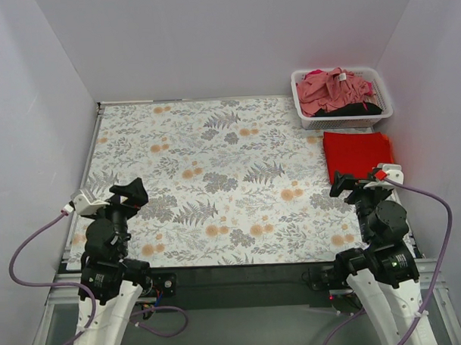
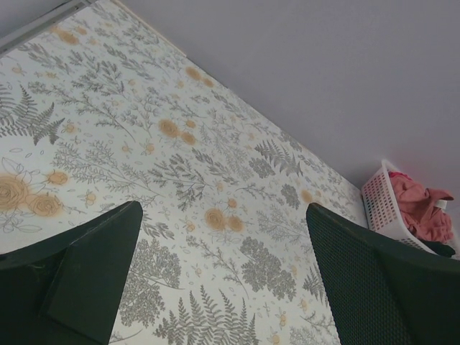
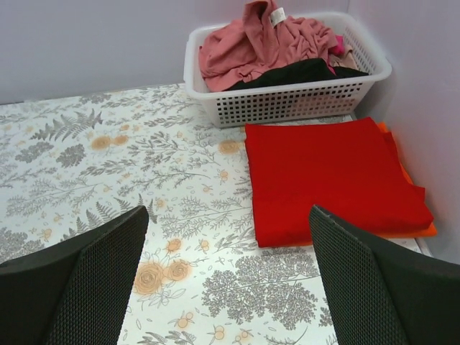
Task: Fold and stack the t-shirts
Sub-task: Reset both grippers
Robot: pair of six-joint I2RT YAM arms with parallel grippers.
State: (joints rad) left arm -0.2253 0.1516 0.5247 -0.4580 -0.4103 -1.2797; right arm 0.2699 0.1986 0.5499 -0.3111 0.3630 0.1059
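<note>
Over the floral surface [image 1: 214,143], my left hand [image 1: 129,194] hangs spread, empty; my right hand [image 1: 344,185], also spread, faces a folded red tee [image 1: 356,153] atop an orange tee [image 3: 424,231], with pink tee [image 1: 330,89] and black tee [image 3: 309,72] in the basket [image 1: 342,122] behind.

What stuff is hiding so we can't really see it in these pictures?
The orange t-shirt: the right wrist view shows only a thin edge, because the red t-shirt lies on it.
The black t-shirt: same view, mostly buried under the pink t-shirt in the basket.
The basket, left wrist view: cut off by the right edge.
</note>
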